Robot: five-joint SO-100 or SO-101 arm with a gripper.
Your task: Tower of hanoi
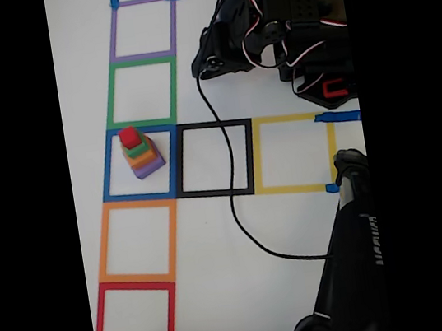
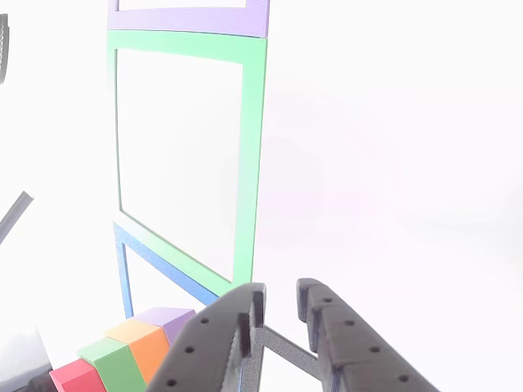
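The tower of hanoi point(image 1: 141, 152) stands as one stack inside the blue tape square point(image 1: 109, 170) in the fixed view: purple cube at the bottom, then orange, green and a small red cube on top. The other view catches the same stack point(image 2: 135, 347) at its bottom left corner. My gripper point(image 1: 207, 62) is folded back near the arm's base at the upper right, well away from the stack. Seen up close, my gripper point(image 2: 280, 298) has its black fingers point(image 2: 319, 314) a narrow gap apart with nothing between them.
Tape squares form a column: purple point(image 1: 111, 32), green point(image 1: 111, 99), blue, orange point(image 1: 101, 246), red point(image 1: 100, 325). A black square point(image 1: 250, 157) and a yellow one point(image 1: 258, 156) run to the right. A black cable point(image 1: 232, 197) crosses the white table. A black stand point(image 1: 353, 270) fills the lower right.
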